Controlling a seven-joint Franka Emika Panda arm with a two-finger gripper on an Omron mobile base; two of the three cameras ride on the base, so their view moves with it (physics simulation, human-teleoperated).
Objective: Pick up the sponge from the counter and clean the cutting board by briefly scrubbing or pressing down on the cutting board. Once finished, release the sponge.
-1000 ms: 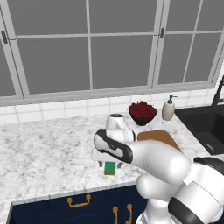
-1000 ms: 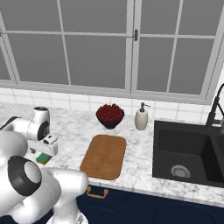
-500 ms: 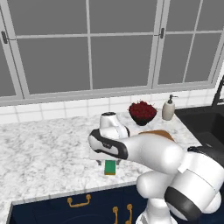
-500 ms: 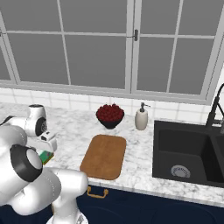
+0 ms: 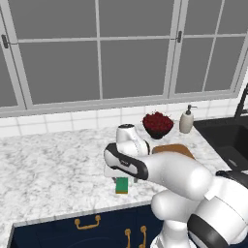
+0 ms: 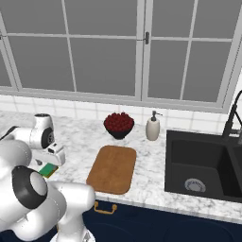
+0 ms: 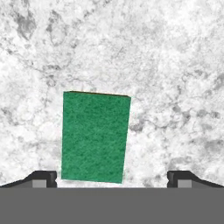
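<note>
Gripper [image 7: 112,177]: jaws spread wide, holding nothing, tips at the hand view's bottom edge.
Sponge [image 7: 95,136]: green, flat on the counter [image 7: 175,65], lower centre-left, between the tips.
Cutting board [image 6: 112,168]: centre of right base view, well apart from sponge.

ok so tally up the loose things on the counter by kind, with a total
sponge: 1
cutting board: 1
bowl of red fruit: 1
soap dispenser: 1
total: 4
</note>
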